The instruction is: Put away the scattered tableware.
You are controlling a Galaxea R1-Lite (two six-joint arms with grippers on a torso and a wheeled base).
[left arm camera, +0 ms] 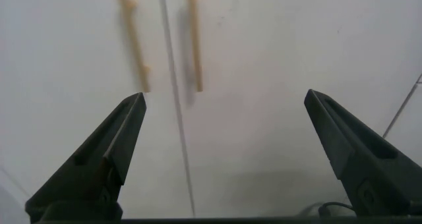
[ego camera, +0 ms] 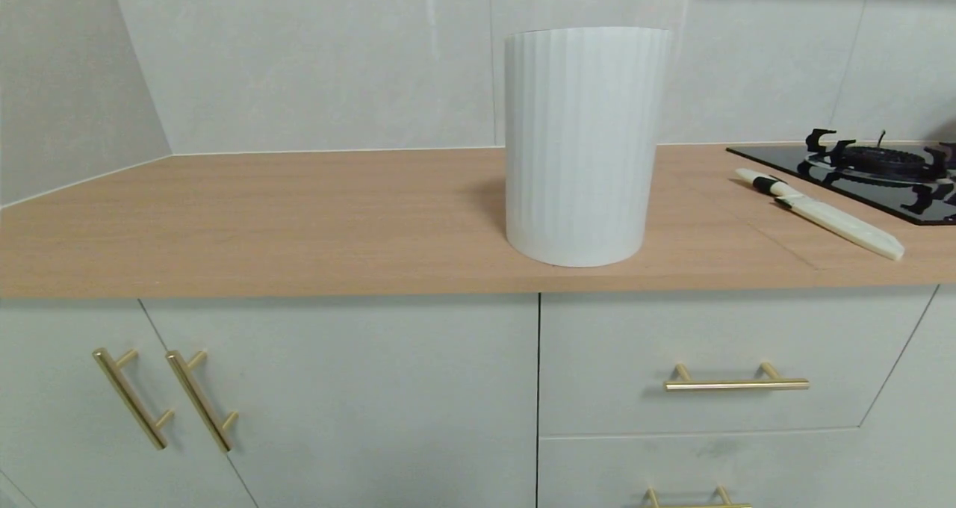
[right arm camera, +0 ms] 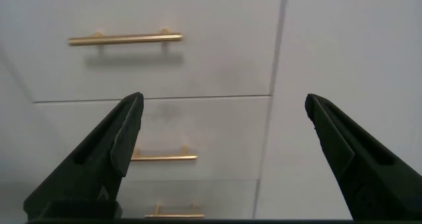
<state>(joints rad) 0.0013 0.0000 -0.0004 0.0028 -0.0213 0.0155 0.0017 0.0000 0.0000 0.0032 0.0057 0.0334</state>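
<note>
Left gripper [left arm camera: 225, 94] and right gripper [right arm camera: 223, 97] both wide apart, empty, ribbed white container [ego camera: 582, 146] and knife [ego camera: 821, 213] on counter [ego camera: 299, 217]

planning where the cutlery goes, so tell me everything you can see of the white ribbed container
The white ribbed container is a tall, straight-sided cylinder with fine vertical ribs, matte, plastic or ceramic by its look. It stands upright on the wooden counter, near the front edge and right of the middle. Its inside is hidden from this angle. Only the counter touches it; the knife lies apart to its right.
</note>
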